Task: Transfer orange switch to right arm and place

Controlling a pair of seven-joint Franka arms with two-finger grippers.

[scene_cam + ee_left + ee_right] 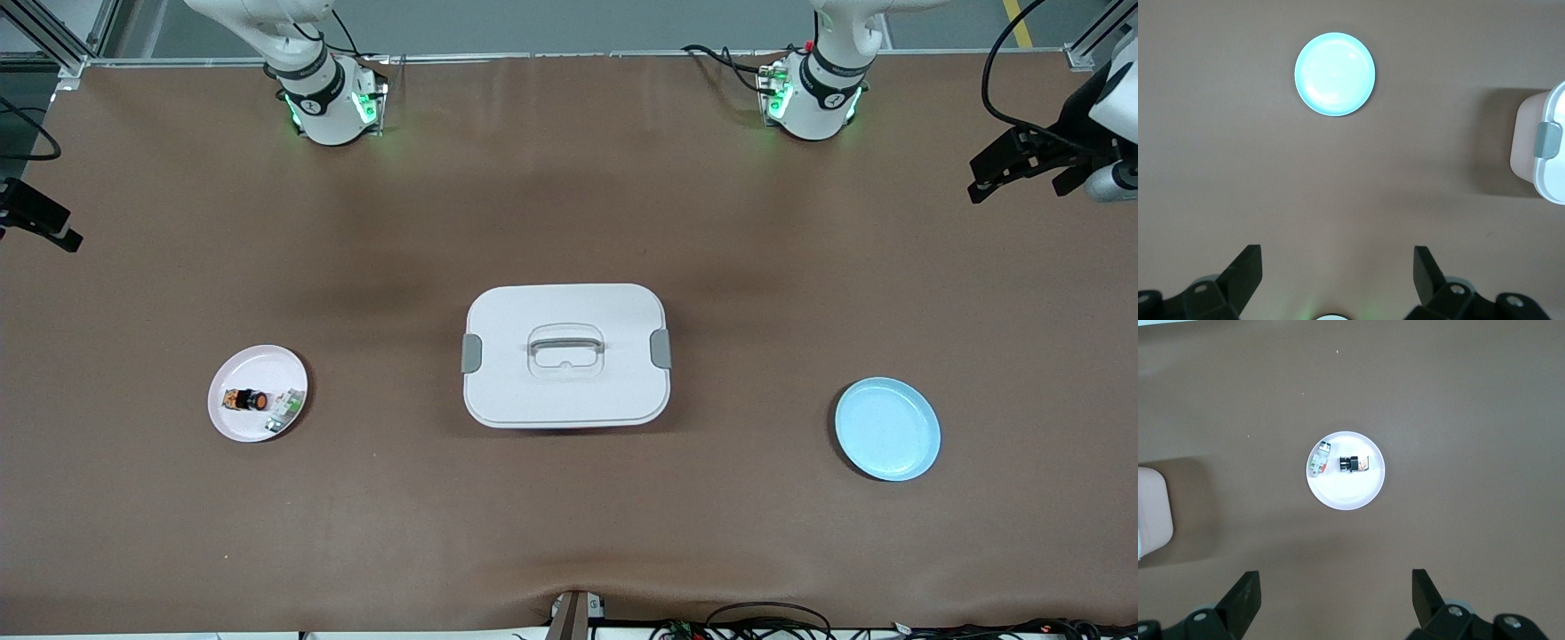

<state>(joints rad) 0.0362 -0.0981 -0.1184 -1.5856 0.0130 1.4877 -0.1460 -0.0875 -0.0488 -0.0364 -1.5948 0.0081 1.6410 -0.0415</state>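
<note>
The orange switch (246,400) (1353,463), a tiny black block with an orange button, lies on a pale pink plate (267,364) (1345,495) toward the right arm's end of the table. Beside it on that plate is a small green-and-white part (284,411) (1318,462). My right gripper (1335,575) hangs high over the table, open and empty, with the plate well below it. My left gripper (1338,252) is also high up, open and empty, above bare table short of a light blue plate (887,428) (1335,73). The lower parts and the grippers of the right arm (311,80) and the left arm (827,80) show in the front view.
A white lidded box (533,302) (1545,113) (1151,513) with a handle and grey side clips stands mid-table between the two plates. My dark grippers jut in at both table ends. Cables run along the table's near edge.
</note>
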